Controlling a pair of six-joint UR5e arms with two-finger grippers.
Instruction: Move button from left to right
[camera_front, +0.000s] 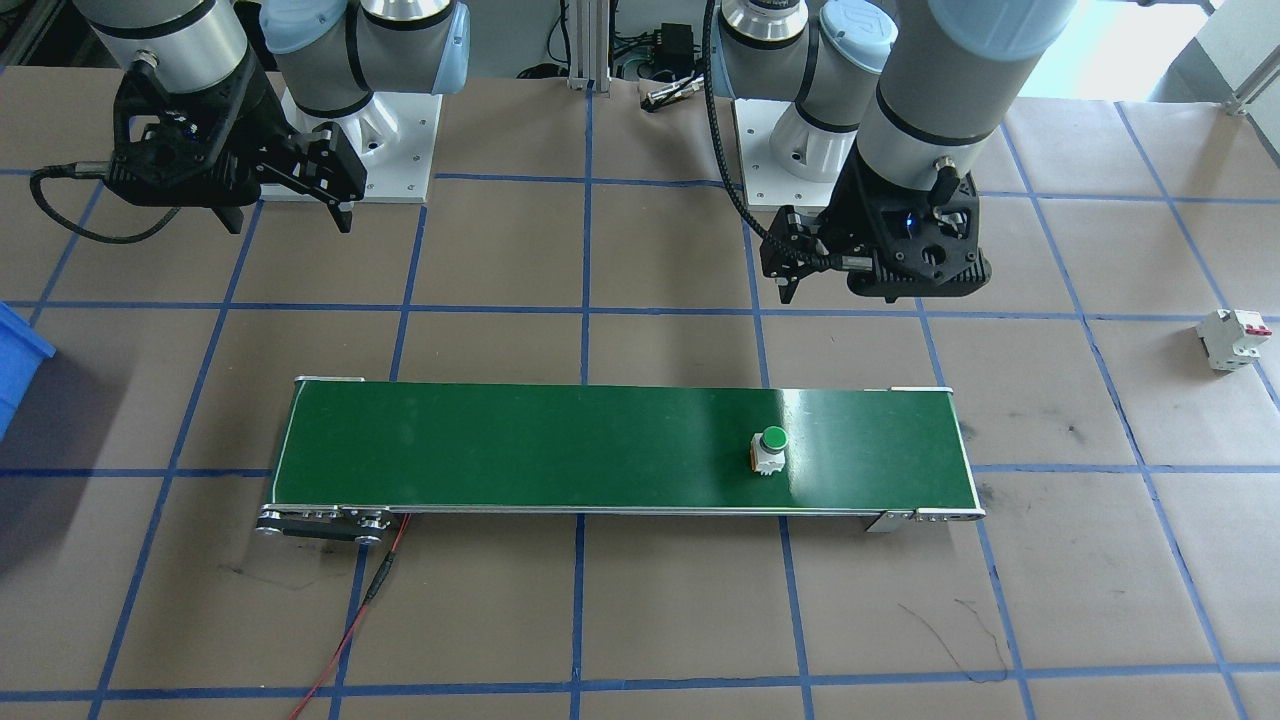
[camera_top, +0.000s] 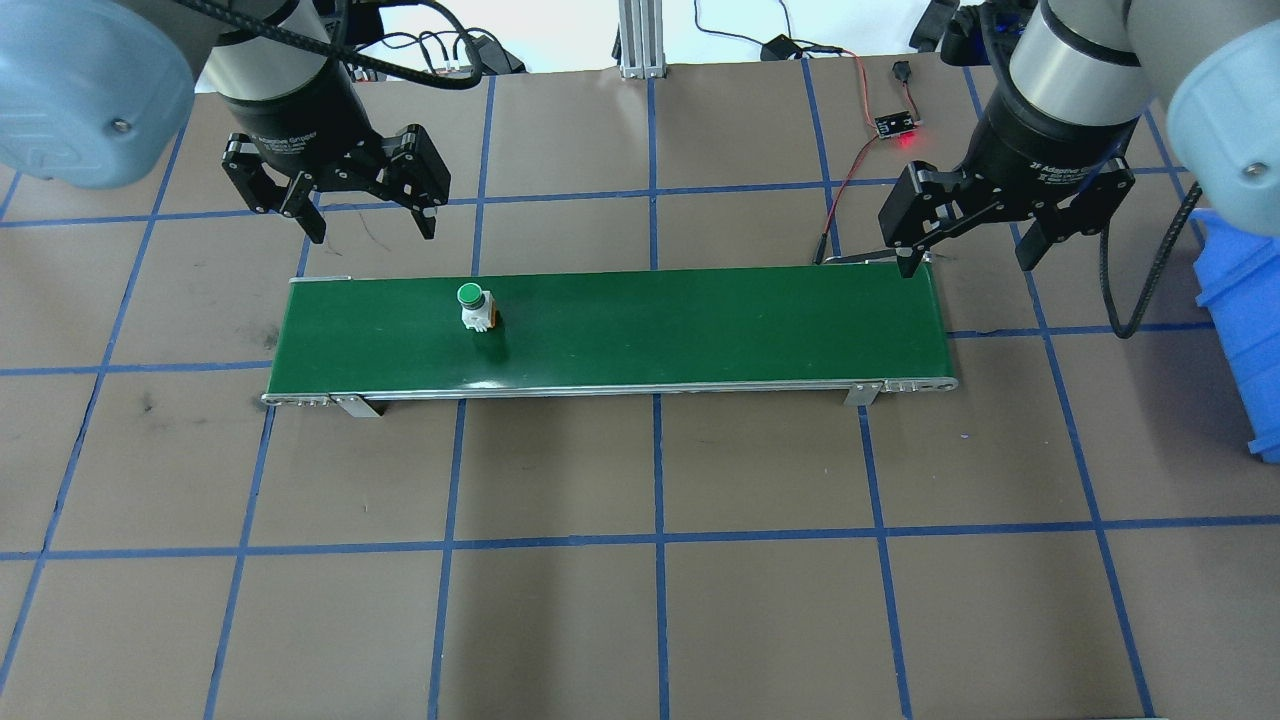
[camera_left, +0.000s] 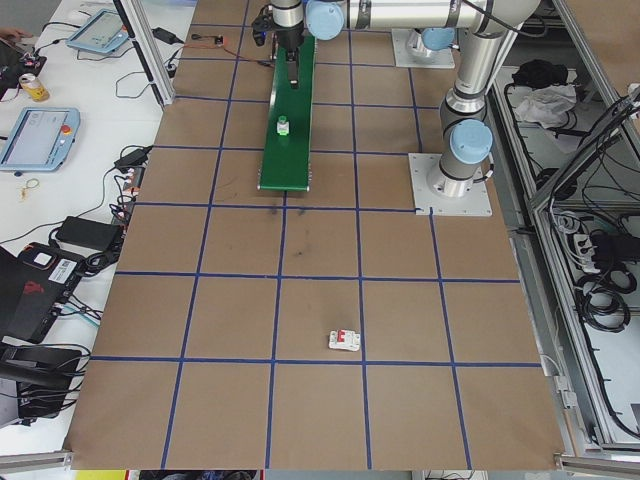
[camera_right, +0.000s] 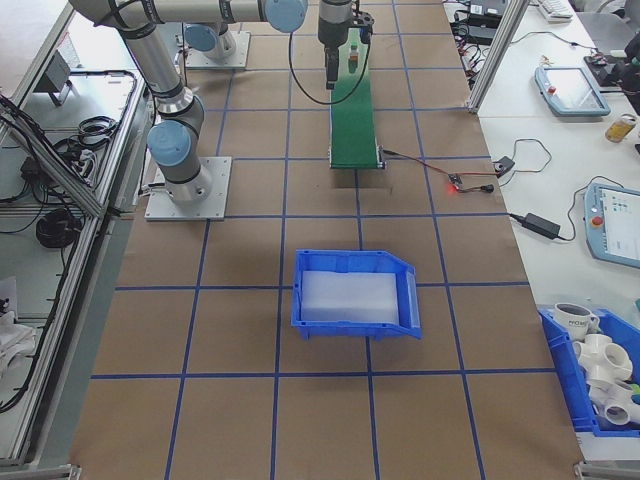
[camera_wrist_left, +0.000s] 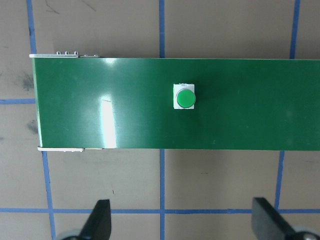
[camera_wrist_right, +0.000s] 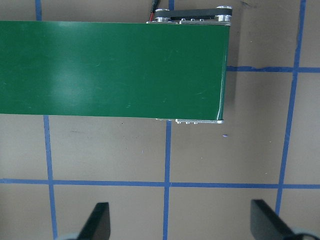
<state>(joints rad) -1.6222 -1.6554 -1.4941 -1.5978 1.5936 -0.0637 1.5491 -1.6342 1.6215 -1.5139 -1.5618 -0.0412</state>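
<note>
1. Right now the left gripper (camera_top: 362, 215) hangs in the air behind the left part of the green conveyor belt (camera_top: 700, 330). Its two fingers are spread wide apart. It holds nothing and touches nothing.
2. To do this step well, I think the left gripper should slide forward until it is right over the button (camera_top: 476, 306). Then it should come straight down with one finger on each side of the white body.
3. It should squeeze the boxy body low down, not the round green cap. The cap looks smooth and could slip.
4. It should close gently, because the button is small and could tip over on the shiny belt.
5. The button stands upright on the left part of the belt, apart from both grippers. In the left wrist view the button (camera_wrist_left: 184, 97) sits ahead of the fingertips (camera_wrist_left: 101, 216).
6. The right gripper (camera_top: 968, 248) hangs behind the belt's right end. Its fingers are also wide apart, with nothing between them.
</note>
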